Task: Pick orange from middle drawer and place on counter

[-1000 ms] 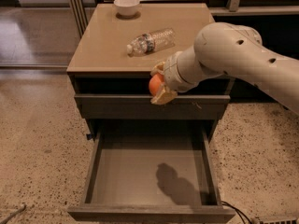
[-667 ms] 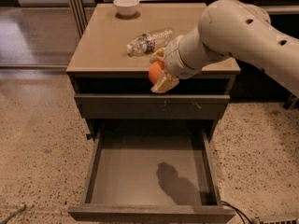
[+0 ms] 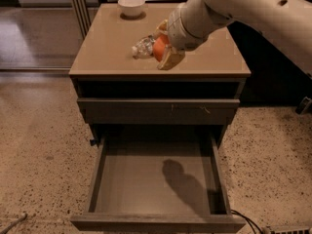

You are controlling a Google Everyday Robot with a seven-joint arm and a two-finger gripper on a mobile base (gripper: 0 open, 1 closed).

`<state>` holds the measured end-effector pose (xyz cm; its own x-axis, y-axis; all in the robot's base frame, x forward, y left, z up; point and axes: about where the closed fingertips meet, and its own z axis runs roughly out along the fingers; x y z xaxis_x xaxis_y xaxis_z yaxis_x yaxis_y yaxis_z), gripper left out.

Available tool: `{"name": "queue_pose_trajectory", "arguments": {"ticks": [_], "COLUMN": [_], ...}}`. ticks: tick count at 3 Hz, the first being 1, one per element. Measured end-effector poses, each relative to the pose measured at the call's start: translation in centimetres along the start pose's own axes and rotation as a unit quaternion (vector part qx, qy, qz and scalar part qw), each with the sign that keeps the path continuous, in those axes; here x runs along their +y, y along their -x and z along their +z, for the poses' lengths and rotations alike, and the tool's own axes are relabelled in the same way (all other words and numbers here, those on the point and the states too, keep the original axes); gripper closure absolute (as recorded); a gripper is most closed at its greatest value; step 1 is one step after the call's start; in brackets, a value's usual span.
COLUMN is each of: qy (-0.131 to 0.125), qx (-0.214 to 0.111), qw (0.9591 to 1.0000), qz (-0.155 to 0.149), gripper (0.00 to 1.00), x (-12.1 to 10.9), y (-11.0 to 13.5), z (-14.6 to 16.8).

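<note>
The cream-white arm [image 3: 243,9] ends in a gripper [image 3: 165,45] with pale tan fingers [image 3: 169,61], held over the glossy tan-beige counter [image 3: 112,48] and clasping the bright, matt orange [image 3: 158,48] beside a clear, colourless plastic bottle [image 3: 142,47]. A plain white bowl [image 3: 131,5] stands farther back. The closed drawer front [image 3: 156,110] is dark grey-brown with small pale scratches, the open middle drawer [image 3: 136,179] has a smooth grey floor bearing a darker shadow [image 3: 180,177], and the stone floor [image 3: 44,140] is beige speckled with dark flecks.
</note>
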<state>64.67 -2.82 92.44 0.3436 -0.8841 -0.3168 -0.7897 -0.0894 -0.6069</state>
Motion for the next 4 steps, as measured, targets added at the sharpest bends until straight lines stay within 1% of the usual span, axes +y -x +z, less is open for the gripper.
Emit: {"name": "queue_pose_trajectory", "arguments": {"ticks": [1, 2, 3, 4], "qy": [0.008, 0.015, 0.018, 0.032], "qx": [-0.002, -0.020, -0.021, 0.002], "qw": [0.9999, 0.9997, 0.9994, 0.9980], "qz": [-0.010, -0.001, 0.020, 0.055], "gripper": [1.00, 1.00, 1.00, 1.00], "x": [-3.5, -5.8, -6.4, -5.2], "y": [-1.0, -1.8, -2.7, -5.3], "z": [2.6, 6.2, 8.8, 10.9]}}
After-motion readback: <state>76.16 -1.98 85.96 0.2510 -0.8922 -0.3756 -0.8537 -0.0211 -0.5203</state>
